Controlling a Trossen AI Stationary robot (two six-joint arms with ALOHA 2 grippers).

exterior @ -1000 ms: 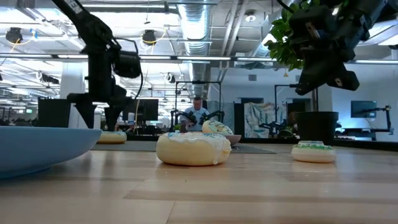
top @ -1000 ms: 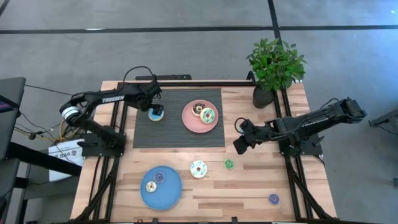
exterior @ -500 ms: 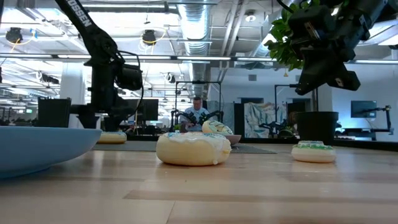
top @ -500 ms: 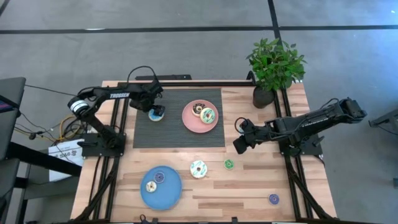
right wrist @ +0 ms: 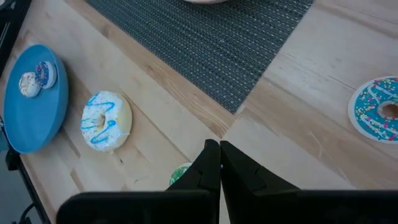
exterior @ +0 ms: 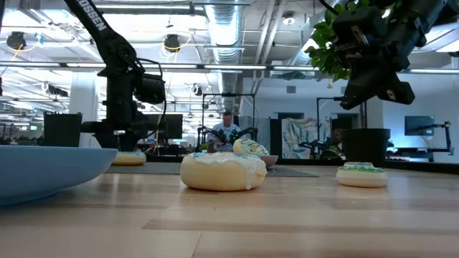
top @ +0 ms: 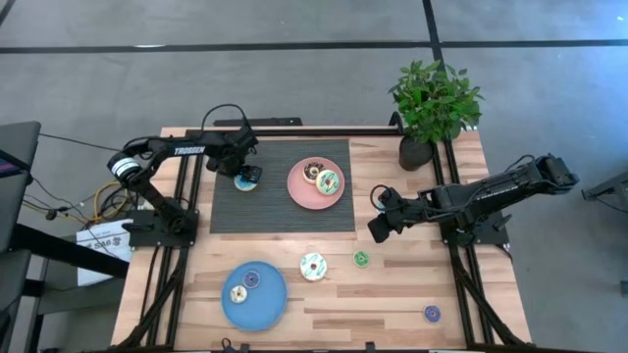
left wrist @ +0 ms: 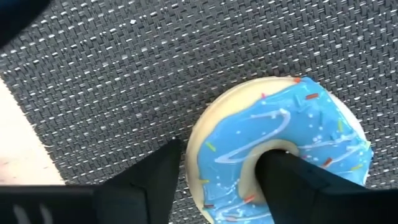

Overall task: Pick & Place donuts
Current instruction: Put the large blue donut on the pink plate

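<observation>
Placemat (top: pixel 283 186): dark grey, finely woven weave was shown.
Donut under the left gripper (left wrist: pixel 280 149): cream dough, bright blue icing, white drizzle, coloured sprinkles.
Plate on the mat (top: pixel 316 184): pink.
Plate near the table's front (top: pixel 254 295): blue.
Large donut on the wood (right wrist: pixel 106 121): cream, striped with blue drizzle.
Small donut beside it (top: pixel 361 259): green icing.
Small donut near the corner (top: pixel 432 313): purple.
Teal donut (right wrist: pixel 378 109): teal icing, speckled with sprinkles.
Tabletop (top: pixel 392 284): pale wood planks.
Arms: black.

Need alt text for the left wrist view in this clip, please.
The left gripper straddles one side of a blue-iced donut lying on a grey woven mat: one finger sits in the donut's hole, the other just outside its rim. A strip of wooden table shows at the mat's edge.
</observation>
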